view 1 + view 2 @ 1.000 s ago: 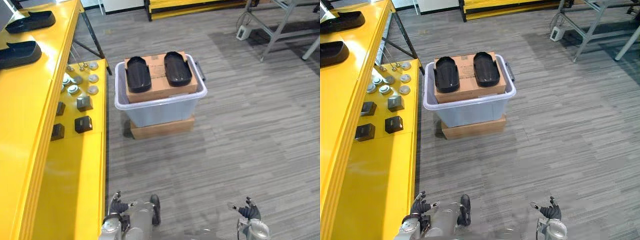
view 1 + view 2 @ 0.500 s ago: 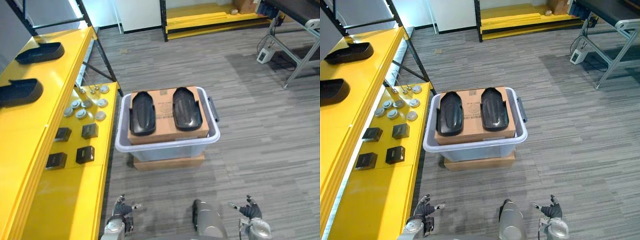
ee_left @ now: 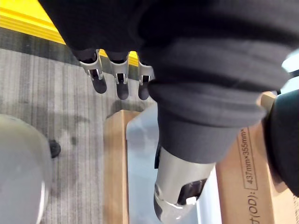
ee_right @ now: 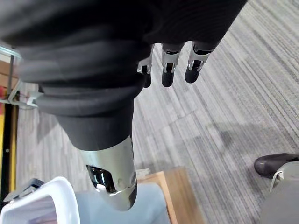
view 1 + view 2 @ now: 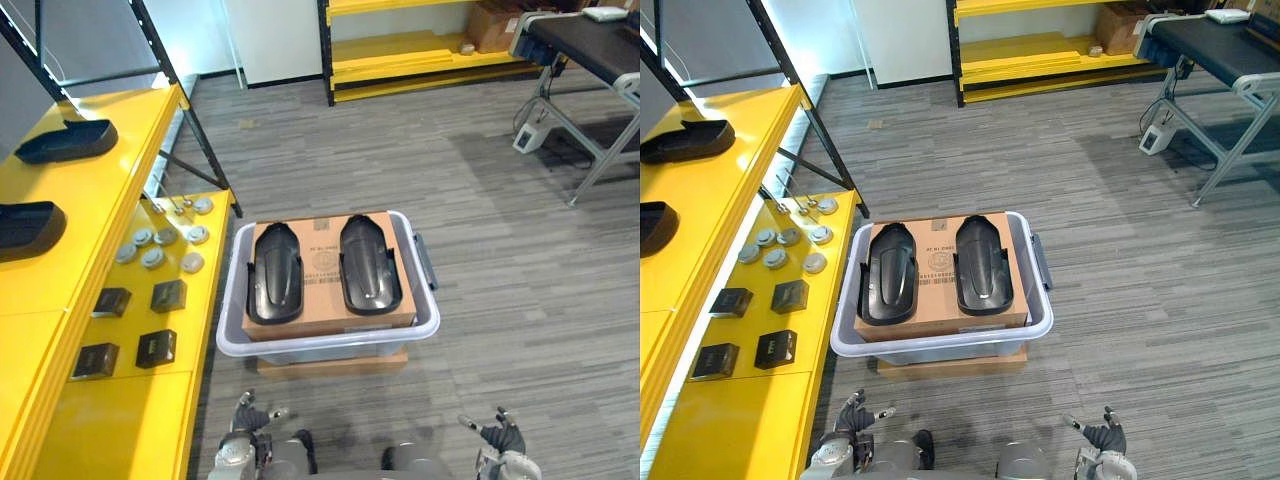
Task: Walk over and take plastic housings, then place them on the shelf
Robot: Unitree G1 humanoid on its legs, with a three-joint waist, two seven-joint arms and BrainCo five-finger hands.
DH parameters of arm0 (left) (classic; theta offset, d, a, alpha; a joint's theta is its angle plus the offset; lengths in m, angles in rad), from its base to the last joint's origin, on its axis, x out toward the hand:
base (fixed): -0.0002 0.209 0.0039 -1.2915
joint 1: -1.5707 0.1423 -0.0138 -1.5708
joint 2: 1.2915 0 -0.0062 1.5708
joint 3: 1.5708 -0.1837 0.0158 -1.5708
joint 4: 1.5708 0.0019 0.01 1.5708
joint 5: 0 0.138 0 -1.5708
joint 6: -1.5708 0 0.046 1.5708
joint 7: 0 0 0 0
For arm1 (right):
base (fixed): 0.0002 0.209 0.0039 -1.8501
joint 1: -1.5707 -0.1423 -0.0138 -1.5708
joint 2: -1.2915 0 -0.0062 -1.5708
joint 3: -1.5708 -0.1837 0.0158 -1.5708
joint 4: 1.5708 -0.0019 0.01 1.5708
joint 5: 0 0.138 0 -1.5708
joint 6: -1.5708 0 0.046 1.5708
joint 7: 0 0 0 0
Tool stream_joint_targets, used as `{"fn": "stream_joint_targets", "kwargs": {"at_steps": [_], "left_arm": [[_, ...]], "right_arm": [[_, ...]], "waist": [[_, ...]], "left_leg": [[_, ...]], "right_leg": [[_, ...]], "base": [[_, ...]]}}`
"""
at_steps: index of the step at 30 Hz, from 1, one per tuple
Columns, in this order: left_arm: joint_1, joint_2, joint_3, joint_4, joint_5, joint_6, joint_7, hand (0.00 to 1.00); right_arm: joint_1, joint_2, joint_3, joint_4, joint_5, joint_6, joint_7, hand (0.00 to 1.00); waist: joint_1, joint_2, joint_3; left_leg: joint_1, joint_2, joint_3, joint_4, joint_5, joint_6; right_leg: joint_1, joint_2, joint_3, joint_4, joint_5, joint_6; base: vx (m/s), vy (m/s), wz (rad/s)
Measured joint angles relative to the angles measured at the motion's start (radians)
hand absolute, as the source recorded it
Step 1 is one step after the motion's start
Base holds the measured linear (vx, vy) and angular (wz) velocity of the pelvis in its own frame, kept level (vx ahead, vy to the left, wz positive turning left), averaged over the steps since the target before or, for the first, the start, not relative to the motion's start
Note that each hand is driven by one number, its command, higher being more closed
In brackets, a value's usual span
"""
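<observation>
Two black plastic housings lie side by side on a cardboard box (image 5: pixel 326 312), the left housing (image 5: pixel 274 285) and the right housing (image 5: pixel 369 263). The box sits inside a pale plastic tote (image 5: pixel 330 345) on the floor straight ahead. Two more black housings (image 5: pixel 65 141) (image 5: pixel 25 228) rest on the yellow shelf (image 5: pixel 60 290) at the left. My left hand (image 5: pixel 247 420) and right hand (image 5: pixel 497 437) hang low at the near edge, short of the tote. In the wrist views the left hand (image 3: pixel 180 196) and right hand (image 4: pixel 114 177) have relaxed fingers and hold nothing.
Round metal parts (image 5: pixel 160 245) and small black blocks (image 5: pixel 130 325) lie on the shelf's lower yellow level. A black shelf post (image 5: pixel 185 110) slants down beside the tote. A grey table frame (image 5: pixel 585 110) stands at the far right, a yellow rack (image 5: pixel 420 55) at the back.
The camera has moved forward and tilted up, so the tote now shows nearer and lower and more of the room's back shows. Both hands stay low and open.
</observation>
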Motion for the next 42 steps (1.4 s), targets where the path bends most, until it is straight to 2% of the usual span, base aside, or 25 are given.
{"fn": "stream_joint_targets", "kwargs": {"at_steps": [4, 9, 10, 12, 13, 14, 17, 23, 25, 28, 32, 35, 42], "left_arm": [[0.021, 0.017, -0.001, 0.0, 0.008, 0.0, 0.0, 0.0], [0.071, 0.032, -0.001, -0.005, 0.015, 0.0, -0.008, 0.0], [0.071, 0.032, -0.001, -0.005, 0.015, 0.0, -0.008, 0.0], [0.076, 0.039, -0.001, -0.008, 0.03, -0.003, -0.023, 0.0], [0.08, 0.04, -0.001, -0.016, 0.03, -0.005, -0.027, 0.0], [0.087, 0.039, -0.002, -0.025, 0.03, -0.007, -0.04, 0.0], [0.088, 0.041, -0.011, -0.031, 0.03, -0.01, -0.045, 0.0], [0.087, 0.049, -0.028, -0.042, 0.03, -0.02, -0.063, 0.0], [0.084, 0.052, -0.036, -0.047, 0.03, -0.027, -0.063, 0.0], [0.081, 0.052, -0.042, -0.048, 0.03, -0.027, -0.062, 0.0], [0.075, 0.052, -0.047, -0.065, 0.029, -0.027, -0.057, 0.0], [0.06, 0.053, -0.055, -0.067, 0.029, -0.028, -0.039, 0.0], [0.019, 0.055, -0.086, -0.09, 0.018, -0.032, 0.005, 0.0]], "right_arm": [[0.034, 0.0, -0.002, -0.121, -0.011, 0.002, -0.004, 0.0], [0.116, -0.019, -0.081, -0.485, -0.021, -0.01, -0.019, 0.0], [0.116, -0.019, -0.081, -0.486, -0.021, -0.011, -0.019, 0.0], [0.118, -0.043, -0.083, -0.597, -0.024, -0.022, -0.018, 0.0], [0.113, -0.052, -0.081, -0.647, -0.031, -0.026, -0.018, 0.0], [0.107, -0.062, -0.072, -0.685, -0.056, -0.042, -0.018, 0.0], [0.066, -0.091, -0.033, -0.729, -0.111, -0.061, -0.016, 0.0], [-0.096, -0.146, 0.095, -0.629, -0.208, -0.056, -0.02, 0.0], [-0.147, -0.158, 0.128, -0.556, -0.233, -0.051, -0.021, 0.0], [-0.252, -0.17, 0.167, -0.441, -0.265, -0.028, -0.034, 0.0], [-0.388, -0.17, 0.177, -0.313, -0.308, 0.012, -0.068, 0.0], [-0.46, -0.167, 0.177, -0.23, -0.334, 0.04, -0.106, 0.0], [-0.699, -0.165, 0.168, -0.012, -0.374, 0.101, -0.177, 0.0]], "waist": [[0.0, 0.01, -0.01], [-0.001, 0.005, -0.036], [-0.001, 0.004, -0.036], [0.0, -0.007, -0.049], [0.0, -0.004, -0.057], [0.001, -0.013, -0.061], [0.004, -0.014, -0.07], [0.01, -0.02, -0.069], [0.024, -0.019, -0.069], [0.035, -0.006, -0.059], [0.044, 0.018, -0.017], [0.06, 0.022, 0.014], [0.067, 0.042, 0.097]], "left_leg": [[0.027, -0.011, 0.002, -0.077, 0.032, 0.002], [0.039, -0.01, 0.003, -0.126, 0.047, -0.004], [0.039, -0.01, 0.003, -0.126, 0.047, -0.004], [0.045, -0.006, 0.005, -0.139, 0.051, -0.008], [0.047, -0.005, 0.005, -0.141, 0.051, -0.008], [0.048, -0.006, 0.005, -0.149, 0.053, -0.007], [0.048, -0.009, -0.004, -0.169, 0.067, -0.002], [0.03, -0.015, -0.05, -0.194, 0.099, 0.005], [0.018, -0.016, -0.071, -0.194, 0.105, 0.004], [-0.002, -0.018, -0.103, -0.194, 0.117, 0.003], [-0.046, -0.017, -0.138, -0.194, 0.136, 0.0], [-0.072, -0.017, -0.148, -0.194, 0.142, -0.003], [-0.132, -0.02, -0.168, -0.193, 0.158, -0.002]], "right_leg": [[-0.003, -0.003, 0.002, -0.023, 0.006, 0.011], [-0.002, 0.012, 0.005, -0.039, 0.012, 0.009], [-0.002, 0.012, 0.005, -0.04, 0.012, 0.009], [-0.001, 0.019, 0.008, -0.043, 0.013, 0.009], [0.001, 0.02, 0.009, -0.045, 0.013, 0.009], [0.0, 0.02, 0.009, -0.048, 0.014, 0.008], [0.003, 0.02, 0.0, -0.065, 0.025, 0.005], [0.002, 0.015, -0.045, -0.089, 0.035, 0.009], [0.0, 0.014, -0.065, -0.092, 0.036, 0.009], [-0.002, 0.012, -0.096, -0.093, 0.036, 0.009], [-0.023, 0.013, -0.132, -0.09, 0.038, 0.005], [-0.042, 0.014, -0.143, -0.089, 0.038, 0.005], [-0.089, 0.011, -0.167, -0.087, 0.039, 0.003]], "base": [[0.0, 0.011, 0.0], [0.04, -0.019, -0.02], [0.05, -0.041, -0.06], [0.04, -0.04, -0.05], [0.0, 0.0, 0.0], [0.0, 0.0, 0.0], [0.0, -0.007, 0.07], [-0.03, -0.006, 0.21], [-0.03, -0.018, 0.35], [-0.02, -0.018, 0.33], [-0.02, -0.019, 0.24], [0.0, -0.016, 0.12], [0.02, -0.008, 0.1]]}}
